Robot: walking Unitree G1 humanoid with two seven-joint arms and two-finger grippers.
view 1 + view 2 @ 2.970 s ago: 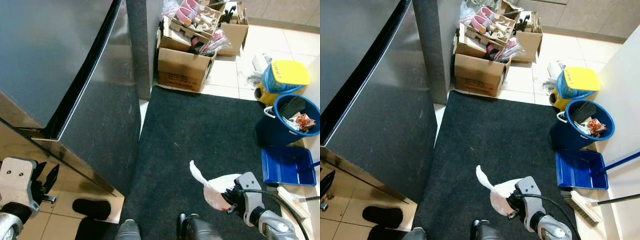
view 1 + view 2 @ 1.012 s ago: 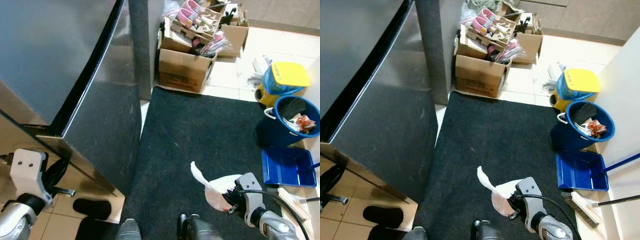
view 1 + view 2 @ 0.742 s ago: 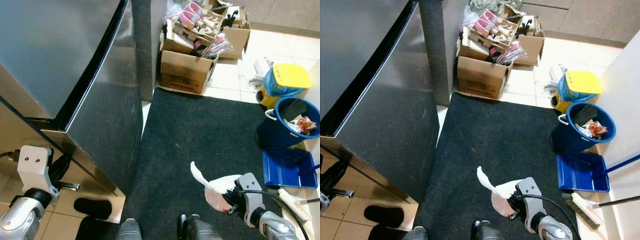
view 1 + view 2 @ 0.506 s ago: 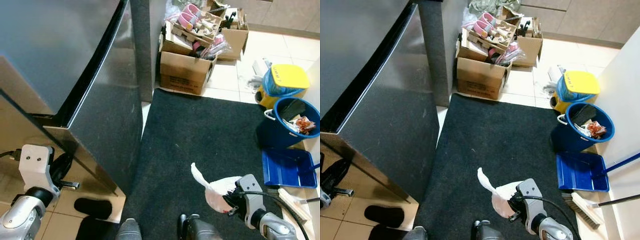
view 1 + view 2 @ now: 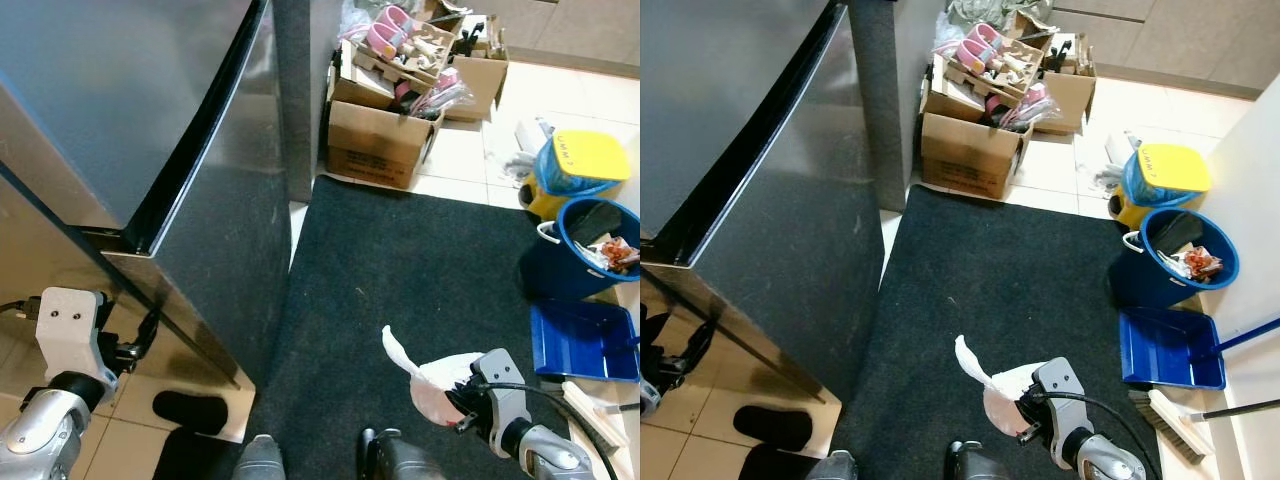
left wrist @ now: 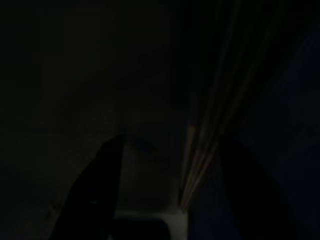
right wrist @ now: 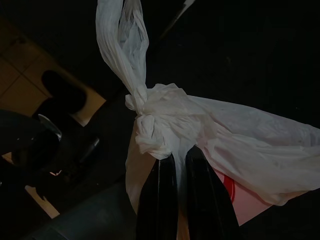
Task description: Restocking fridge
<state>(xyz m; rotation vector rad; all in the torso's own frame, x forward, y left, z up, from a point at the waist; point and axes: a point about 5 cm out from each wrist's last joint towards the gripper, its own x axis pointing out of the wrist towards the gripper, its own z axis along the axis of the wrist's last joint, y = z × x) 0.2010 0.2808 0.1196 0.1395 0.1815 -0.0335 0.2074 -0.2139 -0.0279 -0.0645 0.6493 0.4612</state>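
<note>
The steel fridge (image 5: pixel 120 110) stands on my left, a dark gap dividing its upper door from the lower door (image 5: pixel 220 260). My left gripper (image 5: pixel 140 342) is low beside the lower door's near edge, fingers apart. The dark left wrist view shows a pale door edge (image 6: pixel 200 165) between the two fingers. My right gripper (image 5: pixel 458 405) hangs low over the mat, shut on a knotted white plastic bag (image 7: pixel 200 125) with something pink inside; the bag's knot (image 7: pixel 145 115) sits just beyond the fingertips (image 7: pixel 162 167).
A black mat (image 5: pixel 420 260) covers the floor ahead. Cardboard boxes (image 5: pixel 375 150) of clutter stand beyond it by a dark pillar (image 5: pixel 300 90). On the right are a yellow-lidded bin (image 5: pixel 585 160), a blue bucket (image 5: pixel 590 250) and a blue dustpan (image 5: pixel 585 340). A black slipper (image 5: pixel 190 408) lies near the fridge's corner.
My left gripper has barely moved, still beside the lower door's edge. The view has shifted slightly. The right gripper and bag have stayed put.
</note>
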